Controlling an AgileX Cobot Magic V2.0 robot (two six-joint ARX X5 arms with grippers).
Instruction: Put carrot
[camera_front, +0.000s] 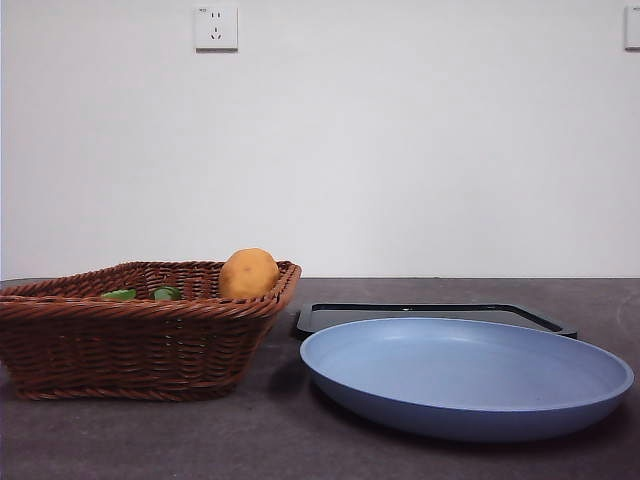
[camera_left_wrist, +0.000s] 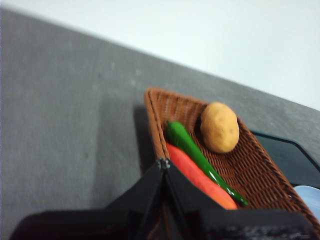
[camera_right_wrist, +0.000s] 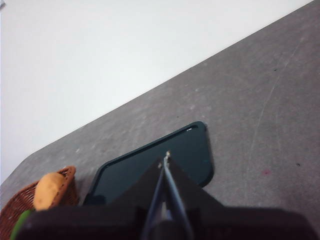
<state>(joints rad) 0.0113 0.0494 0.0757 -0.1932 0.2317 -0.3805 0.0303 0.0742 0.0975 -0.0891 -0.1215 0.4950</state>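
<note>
No readable writing is seen. A dark grey table (camera_front: 300, 440) is backed by a white wall (camera_front: 400, 150) with a socket (camera_front: 216, 27). The carrot (camera_left_wrist: 200, 177) lies in the wicker basket (camera_left_wrist: 250, 170), just ahead of the left gripper (camera_left_wrist: 163, 163), pressed closed and empty. The right gripper (camera_right_wrist: 166, 159), likewise closed on nothing, hangs over the black tray (camera_right_wrist: 150, 165).

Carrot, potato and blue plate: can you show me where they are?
carrot (camera_left_wrist: 200, 179): left wrist view, middle of its orange body in the basket.
potato (camera_front: 248, 273): front view, its rounded front.
blue plate (camera_front: 560, 412): front view, its outer wall near the rim.
</note>
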